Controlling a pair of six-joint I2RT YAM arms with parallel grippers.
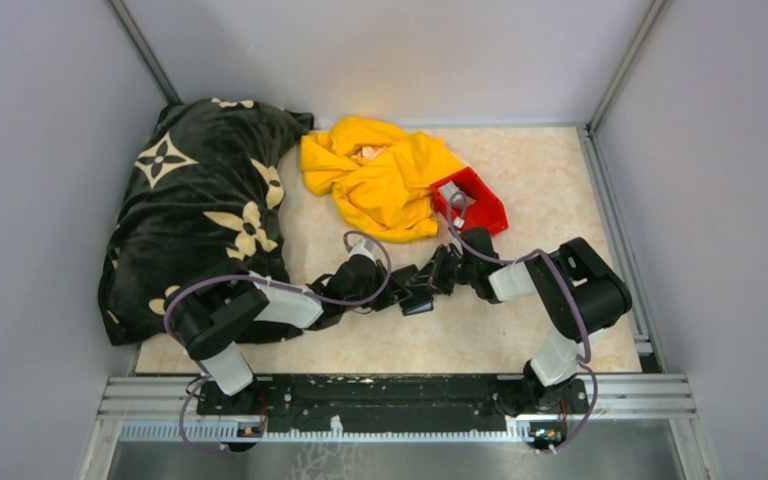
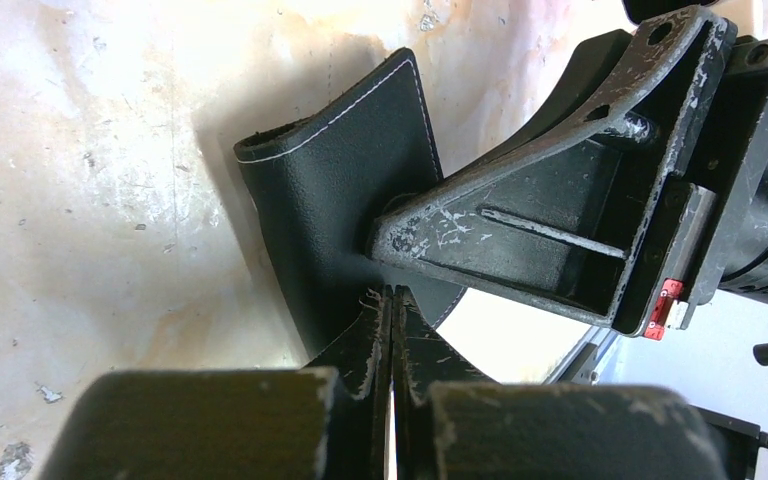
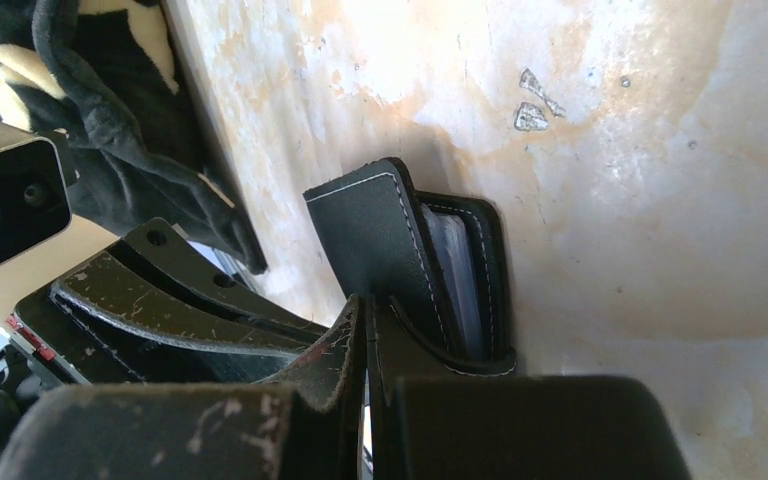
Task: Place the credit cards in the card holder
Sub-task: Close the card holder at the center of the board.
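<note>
The left gripper and right gripper, jaws pressed together, are seen clamped on opposite sides of the card holder, lying between them on the worktop's near centre.

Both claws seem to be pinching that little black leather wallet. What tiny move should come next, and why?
Probably easing the two grippers apart to spread it. The left gripper and right gripper are each shut on the black leather folding card holder, whose front flap stands only slightly off the greyish inside, likely too narrow a gap to slide anything in.
</note>
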